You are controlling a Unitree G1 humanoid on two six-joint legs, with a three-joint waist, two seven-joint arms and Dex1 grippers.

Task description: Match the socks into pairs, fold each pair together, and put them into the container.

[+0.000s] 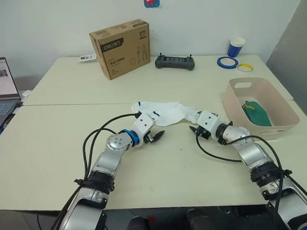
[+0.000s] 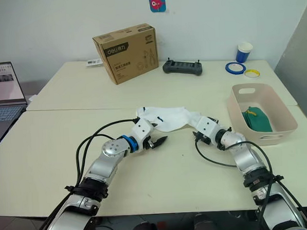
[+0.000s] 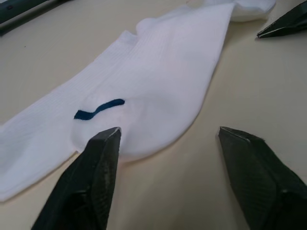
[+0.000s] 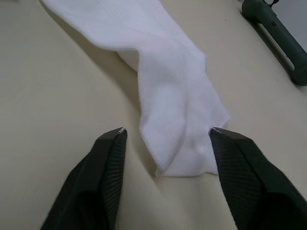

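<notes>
Left end effector (image 1: 157, 136) low over the cream counter (image 1: 67, 145), fingers apart, nothing between them; one finger tip (image 3: 108, 139) at the rounded edge of the white socks (image 1: 166, 112), touching or just short of it, cannot tell which. Other finger on bare counter just beside the fabric. Small dark blue mark (image 3: 98, 109) on the sock right ahead of that tip.

Right end effector (image 1: 194, 129) also low, fingers spread, gripping nothing; the narrow end of the white socks (image 4: 184, 143) lying flat between the two tips, apart from the left one, its edge at the right one. From there the fabric running away toward the left end effector, so both ends of the white bundle framed by one end effector each. Tip of the right one visible across the sock in the left wrist view (image 3: 283, 26).

Pink-beige container (image 1: 285, 121) beyond the right end effector, on its outer side, near but apart from it. Dark green socks (image 1: 256, 113) with yellow inside it.

Further off, well beyond both end effectors: brown cardboard box (image 1: 120, 47), black controller (image 1: 175, 62), blue cup (image 1: 236, 46), blue tape ring (image 1: 227, 62) and yellow tape ring (image 1: 244, 67). Laptop (image 1: 0, 89) far out on the left end effector's outer side.
</notes>
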